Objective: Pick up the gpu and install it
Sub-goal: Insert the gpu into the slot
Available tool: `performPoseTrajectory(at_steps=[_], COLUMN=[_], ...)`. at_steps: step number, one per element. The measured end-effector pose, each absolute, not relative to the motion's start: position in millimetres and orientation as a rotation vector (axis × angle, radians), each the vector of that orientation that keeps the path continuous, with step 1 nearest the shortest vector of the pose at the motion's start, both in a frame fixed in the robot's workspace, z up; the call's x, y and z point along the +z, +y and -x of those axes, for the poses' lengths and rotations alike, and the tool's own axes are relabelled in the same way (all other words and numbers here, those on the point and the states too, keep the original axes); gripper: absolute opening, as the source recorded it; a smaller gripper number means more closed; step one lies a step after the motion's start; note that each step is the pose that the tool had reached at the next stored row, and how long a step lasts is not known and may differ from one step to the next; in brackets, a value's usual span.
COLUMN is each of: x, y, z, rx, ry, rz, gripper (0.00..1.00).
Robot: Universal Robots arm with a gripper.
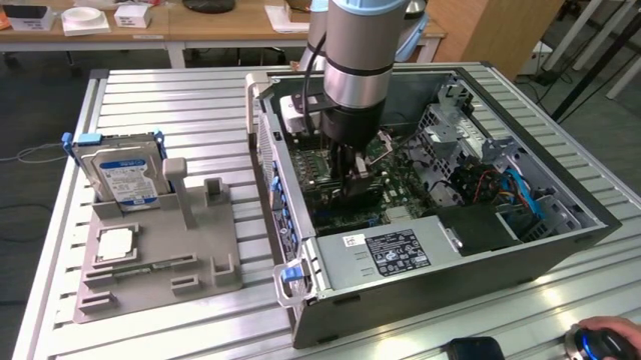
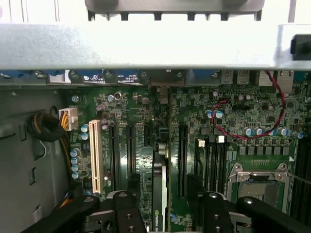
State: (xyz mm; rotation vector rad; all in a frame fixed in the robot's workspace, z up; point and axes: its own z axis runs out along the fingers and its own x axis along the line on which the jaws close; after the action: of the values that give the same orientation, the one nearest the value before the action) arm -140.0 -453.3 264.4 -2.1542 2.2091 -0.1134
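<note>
Black two-finger gripper (image 2: 159, 204), jaws part open around the thin black gpu card (image 2: 159, 194), which stands edge-on on the green motherboard (image 2: 243, 126) inside the open grey computer case (image 1: 440, 277). Pickup done; seating unconfirmed.

The exterior view looks down from high on the open computer case (image 1: 440, 225); the wrist view looks close onto its motherboard (image 2: 233, 126).

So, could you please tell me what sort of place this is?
Probably a robotics lab or test workshop: an open computer case lies on a slatted aluminium table, a grey parts fixture holds a hard drive, and desks stand behind.
</note>
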Motion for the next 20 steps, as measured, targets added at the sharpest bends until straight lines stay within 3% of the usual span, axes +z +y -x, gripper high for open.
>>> performPoseTrajectory(at_steps=[17, 19, 20], x=[267.3, 267.3, 267.3], y=[-451.1, -451.1, -451.1], z=[140.0, 140.0, 140.0], rx=[-0.125, -0.125, -0.125], ry=[2.221, 2.221, 2.221], rz=[2.167, 2.167, 2.167], gripper=[0.51, 0.50, 0.44])
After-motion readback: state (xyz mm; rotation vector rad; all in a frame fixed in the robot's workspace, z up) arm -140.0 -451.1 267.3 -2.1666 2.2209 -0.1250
